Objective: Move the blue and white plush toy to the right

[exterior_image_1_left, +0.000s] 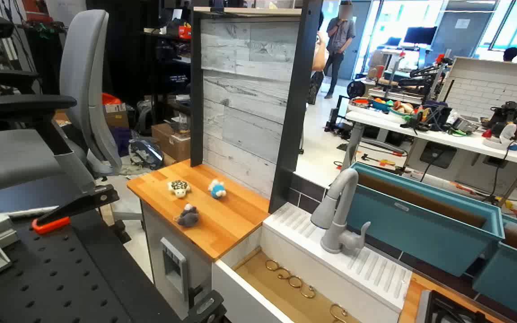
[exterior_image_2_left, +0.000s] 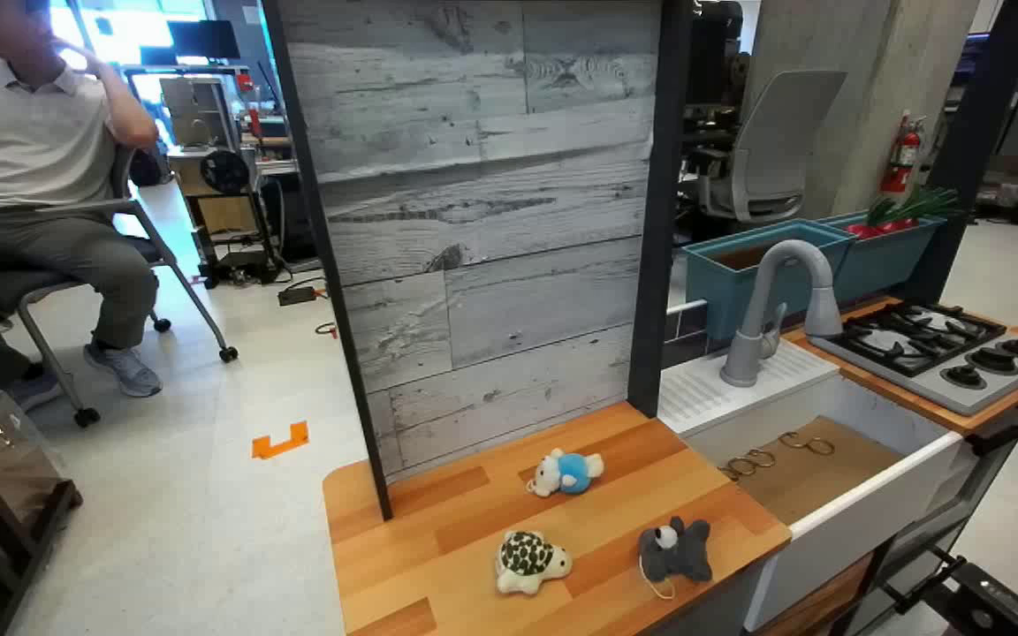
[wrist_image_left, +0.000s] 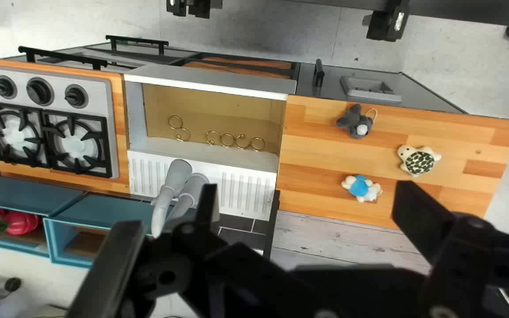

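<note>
Looking soft and light, the blue toy (wrist_image_left: pixel 359 186) at eight o'clock from the turtle (wrist_image_left: pixel 418 160) in wrist view should suit a waist pinch by the spread end effector (wrist_image_left: pixel 307 190).

Plush toy (exterior_image_2_left: pixel 573 474), smooth wooden countertop (exterior_image_2_left: pixel 611 523)

The tool (wrist_image_left: pixel 306 187) comes in from the bottom of the wrist view, its two black fingers (wrist_image_left: pixel 422 214) spread wide apart. On the wooden desk (wrist_image_left: pixel 309 150) lies a blue and white plush toy (wrist_image_left: pixel 360 187), with a plush turtle (wrist_image_left: pixel 418 160) up and to its right and a dark grey plush animal (wrist_image_left: pixel 354 122) near the upper edge. To the left sit a white sink (wrist_image_left: pixel 210 81) with brass-coloured rings (wrist_image_left: pixel 250 143) in it, a grey faucet (wrist_image_left: pixel 178 174) and a two-burner gas stove (wrist_image_left: pixel 103 90).
</note>
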`<state>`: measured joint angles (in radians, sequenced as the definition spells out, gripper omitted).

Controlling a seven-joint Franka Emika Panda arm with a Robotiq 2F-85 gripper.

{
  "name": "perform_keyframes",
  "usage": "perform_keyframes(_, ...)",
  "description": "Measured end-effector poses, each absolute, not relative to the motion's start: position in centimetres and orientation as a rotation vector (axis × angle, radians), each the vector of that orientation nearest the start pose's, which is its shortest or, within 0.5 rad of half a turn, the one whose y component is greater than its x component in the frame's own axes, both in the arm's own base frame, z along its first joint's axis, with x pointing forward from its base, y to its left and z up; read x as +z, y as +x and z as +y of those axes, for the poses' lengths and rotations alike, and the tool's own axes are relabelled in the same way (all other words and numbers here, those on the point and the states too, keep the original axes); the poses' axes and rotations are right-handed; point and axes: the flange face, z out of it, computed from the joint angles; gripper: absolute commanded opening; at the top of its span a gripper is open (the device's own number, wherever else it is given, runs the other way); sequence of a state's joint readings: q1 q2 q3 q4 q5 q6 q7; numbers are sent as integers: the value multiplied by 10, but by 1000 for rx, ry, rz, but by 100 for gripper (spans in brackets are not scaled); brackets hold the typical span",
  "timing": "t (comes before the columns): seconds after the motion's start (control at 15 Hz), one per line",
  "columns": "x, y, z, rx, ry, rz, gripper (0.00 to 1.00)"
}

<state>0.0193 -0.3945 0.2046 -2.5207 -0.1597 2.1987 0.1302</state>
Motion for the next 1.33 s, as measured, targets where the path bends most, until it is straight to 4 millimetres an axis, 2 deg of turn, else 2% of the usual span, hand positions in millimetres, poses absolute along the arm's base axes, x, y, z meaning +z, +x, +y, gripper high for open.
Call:
perform_keyframes(1.0,423,412,89,-167,-3321,-284,100)
perform_keyframes(1.2,416,414,83,-146,-3346,-286,100)
perform_keyframes(1.33,402,420,75,-123,-3380,-303,100)
